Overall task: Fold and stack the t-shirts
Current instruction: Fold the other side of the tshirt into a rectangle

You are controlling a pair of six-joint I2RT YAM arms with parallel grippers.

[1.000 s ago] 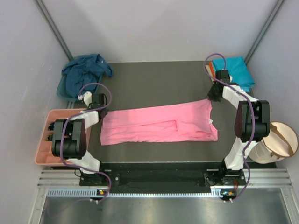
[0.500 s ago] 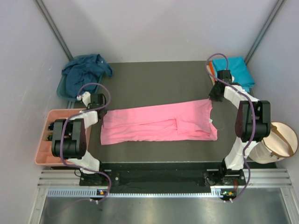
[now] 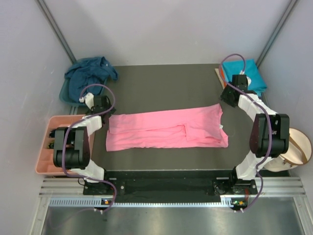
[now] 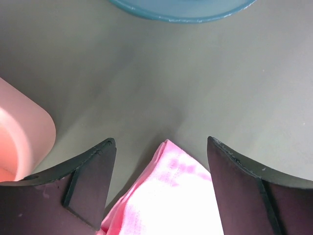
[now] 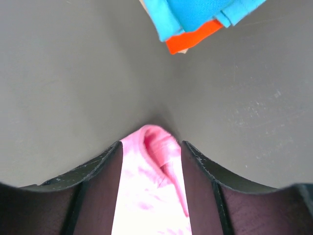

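The bright pink t-shirt (image 3: 166, 128) lies folded into a long strip across the dark mat. Its left corner (image 4: 171, 196) rests on the mat between the wide-apart fingers of my left gripper (image 4: 161, 147) (image 3: 102, 106), touching neither; that gripper is open. Its bunched right corner (image 5: 151, 196) lies on the mat, below and clear of the parted fingers of my right gripper (image 5: 151, 147) (image 3: 229, 95), which is open too. A crumpled navy t-shirt (image 3: 88, 76) lies at the back left. The turquoise t-shirt (image 3: 247, 73) (image 5: 195, 12) lies folded at the back right on top of the orange t-shirt (image 5: 193, 41).
The teal basin (image 3: 64, 93) (image 4: 181, 10) holds the navy shirt just behind my left gripper. A salmon-pink compartment tray (image 3: 49, 147) (image 4: 19, 142) sits left of the mat. A round beige container (image 3: 293, 147) stands off the mat at the right. Grey walls close in the sides and back.
Both grippers have opened and let go of the pink shirt's corners. The right gripper has drawn back a little toward the turquoise shirt. The shirt's right corner has dropped to the mat.
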